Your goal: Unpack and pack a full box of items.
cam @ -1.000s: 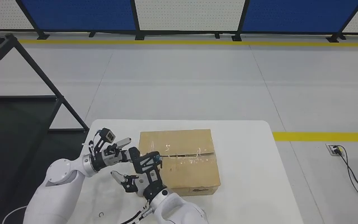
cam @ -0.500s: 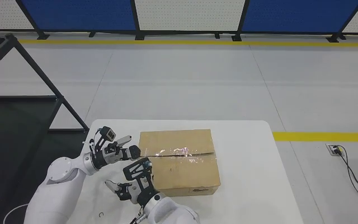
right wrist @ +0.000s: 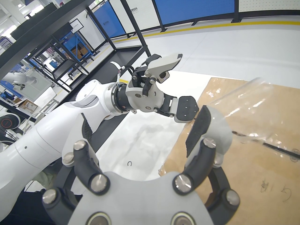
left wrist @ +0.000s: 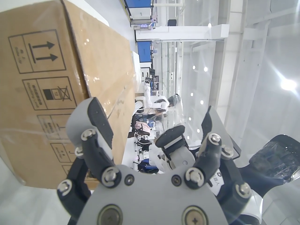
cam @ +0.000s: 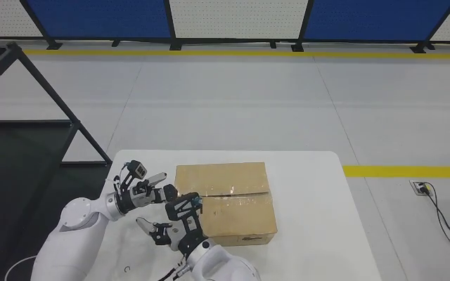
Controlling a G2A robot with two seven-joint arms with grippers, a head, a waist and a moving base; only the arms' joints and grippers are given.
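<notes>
Right gripper [right wrist: 143,129]: jaws spread wide, nothing between them. One padded finger [right wrist: 201,129] sits over the left edge of the cardboard box [right wrist: 246,146], about midway along it; the other hangs out over the white table [right wrist: 140,141]. I can't tell whether that first pad is actually touching the cardboard. Just beside it, a strip of clear tape [right wrist: 241,97] stands up loose off the box top. Left gripper [left wrist: 152,115]: also spread and holding nothing. It comes in from the left, with one finger [left wrist: 98,122] close against the box's side wall [left wrist: 46,83] near its upper edge, the other out in free air. In the right wrist view, one left-hand pad [right wrist: 186,108] sits just beside my right finger, apart from it, at the same box edge. From the top view, both grippers [cam: 158,191] [cam: 169,216] crowd the left side of the box [cam: 225,200], which lies flat and closed on the table [cam: 309,211]. Its flaps meet along a glossy taped seam. The box sits just right of both hands.
</notes>
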